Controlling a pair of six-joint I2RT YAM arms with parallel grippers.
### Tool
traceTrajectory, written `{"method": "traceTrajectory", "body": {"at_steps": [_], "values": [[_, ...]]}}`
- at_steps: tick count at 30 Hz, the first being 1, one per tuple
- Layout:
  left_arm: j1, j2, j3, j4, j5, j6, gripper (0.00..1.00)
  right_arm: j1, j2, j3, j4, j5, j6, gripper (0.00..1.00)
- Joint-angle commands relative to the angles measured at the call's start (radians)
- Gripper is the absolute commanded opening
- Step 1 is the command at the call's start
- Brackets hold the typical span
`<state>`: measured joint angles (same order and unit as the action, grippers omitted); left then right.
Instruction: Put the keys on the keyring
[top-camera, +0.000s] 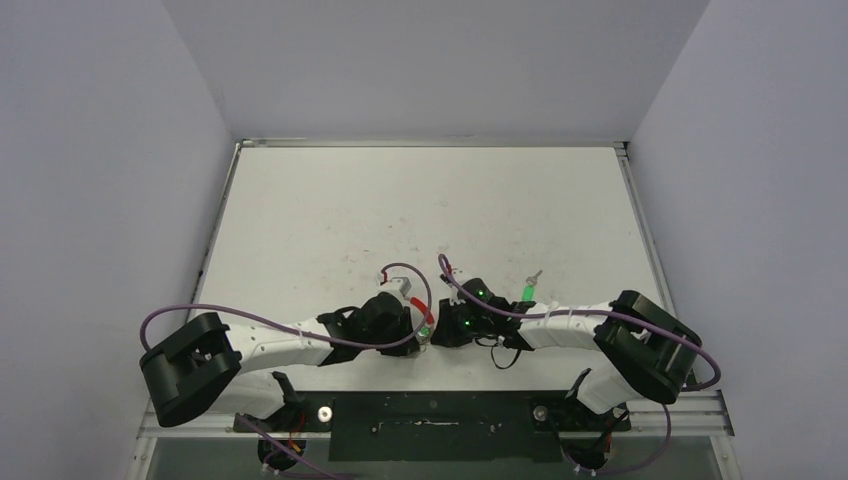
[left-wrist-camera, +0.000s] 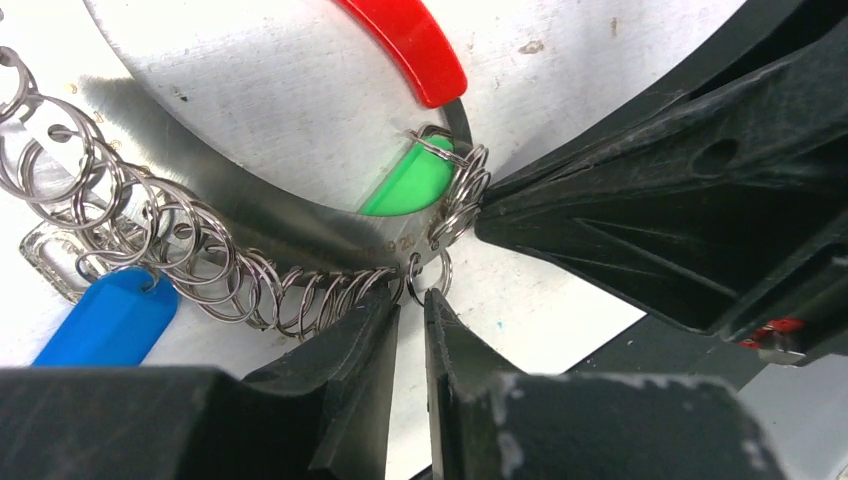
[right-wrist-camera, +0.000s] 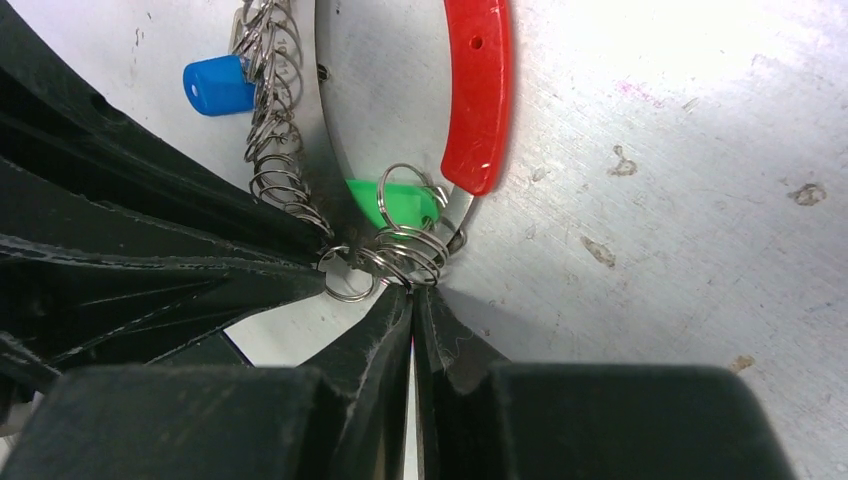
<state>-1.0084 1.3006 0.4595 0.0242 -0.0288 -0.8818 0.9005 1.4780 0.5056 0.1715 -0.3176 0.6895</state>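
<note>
Scuffed white table (top-camera: 400, 200). At its near middle, the right gripper (right-wrist-camera: 412, 292) has its jaws pressed together, tips touching the springy wire keyring (left-wrist-camera: 200, 260). The left gripper (left-wrist-camera: 408, 300) is barely parted, its grip unclear. Only the wrist views clearly show the green key (left-wrist-camera: 410, 185) and blue key (left-wrist-camera: 110, 320) at the coil. Only overhead shows a loose green key (top-camera: 529, 290) beyond.

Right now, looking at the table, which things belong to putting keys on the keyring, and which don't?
Part of the job:
- keyring
- green key at its coil
- blue key beside the coil
- loose green key, apart on the table

Not part of the job:
- thin black wire loop by the right arm
- stains on the tabletop
</note>
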Motion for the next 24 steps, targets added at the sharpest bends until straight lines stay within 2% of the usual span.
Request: {"method": "traceTrajectory", "body": {"at_steps": [1, 13, 17, 24], "values": [[-0.016, 0.009, 0.036, -0.02, -0.056, -0.002, 0.15, 0.007, 0.012, 0.039, 0.014, 0.042, -0.014, 0.06], [-0.032, 0.075, 0.061, -0.056, -0.078, 0.01, 0.01, 0.005, 0.036, 0.108, 0.011, 0.078, -0.028, 0.08], [-0.036, 0.093, 0.078, -0.071, -0.082, 0.016, 0.0, 0.003, 0.055, 0.137, 0.015, 0.087, -0.035, 0.1], [-0.038, 0.089, 0.063, -0.038, -0.077, -0.009, 0.0, -0.006, -0.034, 0.108, -0.017, 0.122, -0.027, 0.32]]}}
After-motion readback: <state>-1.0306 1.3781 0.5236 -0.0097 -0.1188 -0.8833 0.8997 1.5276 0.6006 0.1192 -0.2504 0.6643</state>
